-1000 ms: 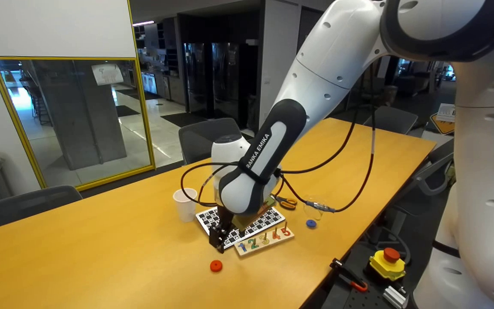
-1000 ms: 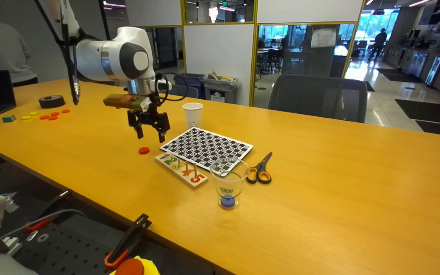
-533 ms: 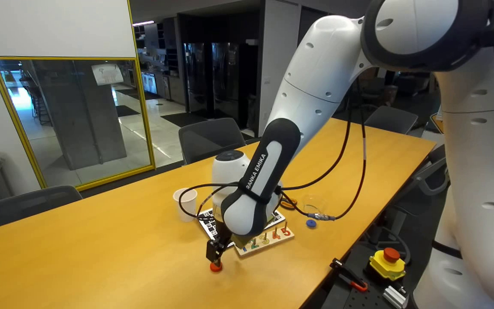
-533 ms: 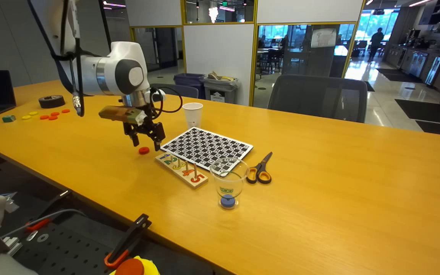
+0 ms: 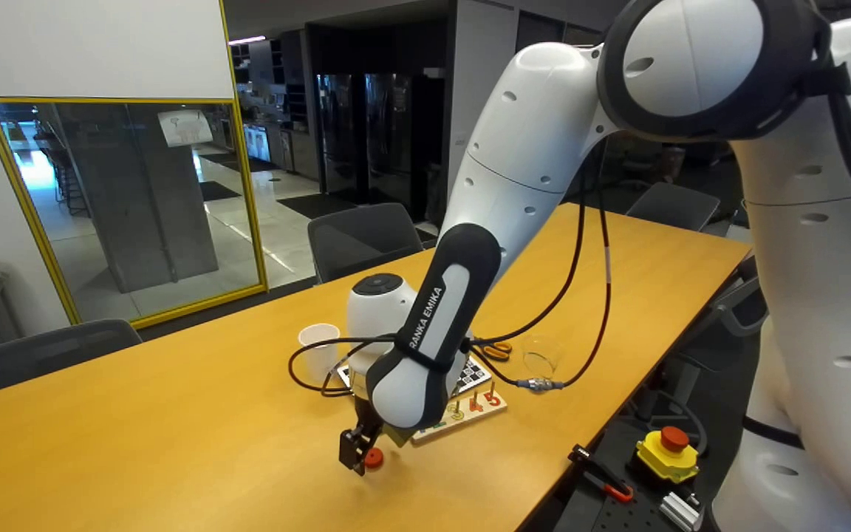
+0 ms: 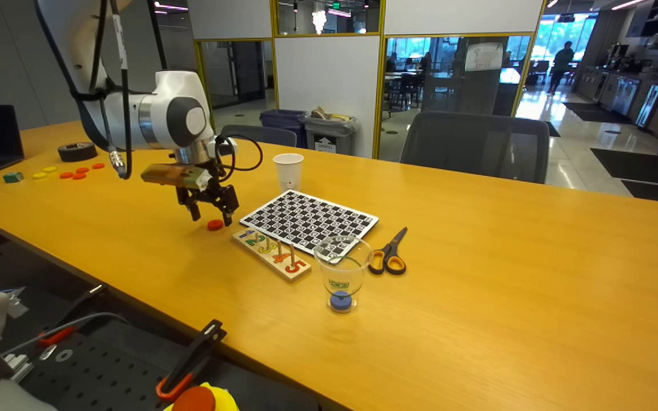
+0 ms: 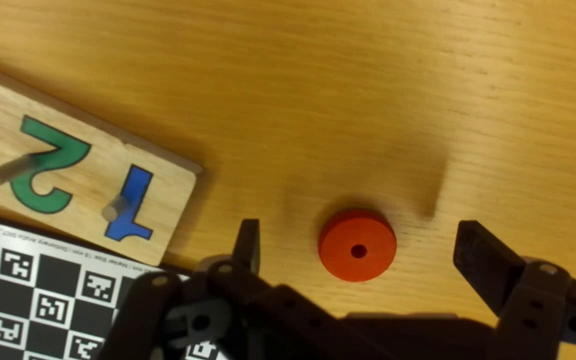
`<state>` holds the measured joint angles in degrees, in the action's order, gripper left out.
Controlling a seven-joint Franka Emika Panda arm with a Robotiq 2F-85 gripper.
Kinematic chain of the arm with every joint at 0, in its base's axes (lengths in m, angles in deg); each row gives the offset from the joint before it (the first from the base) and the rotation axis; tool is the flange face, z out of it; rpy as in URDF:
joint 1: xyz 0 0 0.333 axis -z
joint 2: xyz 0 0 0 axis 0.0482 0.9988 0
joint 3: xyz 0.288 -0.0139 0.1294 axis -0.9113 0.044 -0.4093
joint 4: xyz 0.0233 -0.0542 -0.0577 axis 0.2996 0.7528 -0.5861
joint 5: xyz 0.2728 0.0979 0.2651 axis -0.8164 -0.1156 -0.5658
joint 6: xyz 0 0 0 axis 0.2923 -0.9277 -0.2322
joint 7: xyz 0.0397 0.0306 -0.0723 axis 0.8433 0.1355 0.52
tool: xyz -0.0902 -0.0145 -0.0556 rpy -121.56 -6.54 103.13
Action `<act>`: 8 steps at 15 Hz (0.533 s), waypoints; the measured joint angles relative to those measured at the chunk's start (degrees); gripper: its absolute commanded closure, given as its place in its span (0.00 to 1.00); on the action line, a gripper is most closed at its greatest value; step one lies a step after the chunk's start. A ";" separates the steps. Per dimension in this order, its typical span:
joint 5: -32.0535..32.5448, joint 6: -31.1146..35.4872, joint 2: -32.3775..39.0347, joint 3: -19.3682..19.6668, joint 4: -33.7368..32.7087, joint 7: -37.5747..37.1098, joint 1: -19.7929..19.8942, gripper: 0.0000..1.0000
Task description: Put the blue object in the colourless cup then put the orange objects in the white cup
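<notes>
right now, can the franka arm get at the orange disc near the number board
Probably yes: in the wrist view the orange disc appears between the open jaws with a gap on either side, and the number board lies outside them.

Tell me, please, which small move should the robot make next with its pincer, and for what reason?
I would probably lower the pincer a little, straight down, before closing it: the wrist view shows the orange piece lying between the open fingers, not gripped, and they seem to hang slightly above the table.
</notes>
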<state>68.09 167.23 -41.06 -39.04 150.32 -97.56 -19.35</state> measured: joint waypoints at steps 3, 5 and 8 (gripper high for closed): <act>0.00 -0.01 1.70 0.53 -1.80 -0.08 -0.79 0.00; 0.00 -0.02 2.83 0.81 -2.91 -0.09 -0.87 0.00; 0.00 -0.03 4.04 1.14 -4.13 -0.09 -0.87 0.00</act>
<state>68.08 167.20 -37.02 -37.90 146.19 -97.65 -20.21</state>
